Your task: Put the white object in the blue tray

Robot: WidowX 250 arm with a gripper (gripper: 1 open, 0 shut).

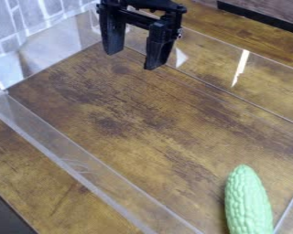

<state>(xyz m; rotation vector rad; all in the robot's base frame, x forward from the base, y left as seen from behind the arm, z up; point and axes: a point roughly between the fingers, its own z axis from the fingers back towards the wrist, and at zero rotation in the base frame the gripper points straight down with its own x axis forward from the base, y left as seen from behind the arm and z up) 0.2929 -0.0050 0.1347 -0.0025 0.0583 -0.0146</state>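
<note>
The black claw (139,47) hangs at the top of the view over the worn wooden table (136,110), its two fingers spread apart with nothing between them — its upper body is cut off by the frame. A clear plastic wall (76,160) rings the table, glare blurring its far corners. The one loose thing in view is a bumpy pale green vegetable (248,201), possibly a bitter gourd, lower right, well apart from the claw; the white object and blue tray fall outside the frame.

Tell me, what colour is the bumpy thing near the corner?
Light green, shown in the camera view.
</note>
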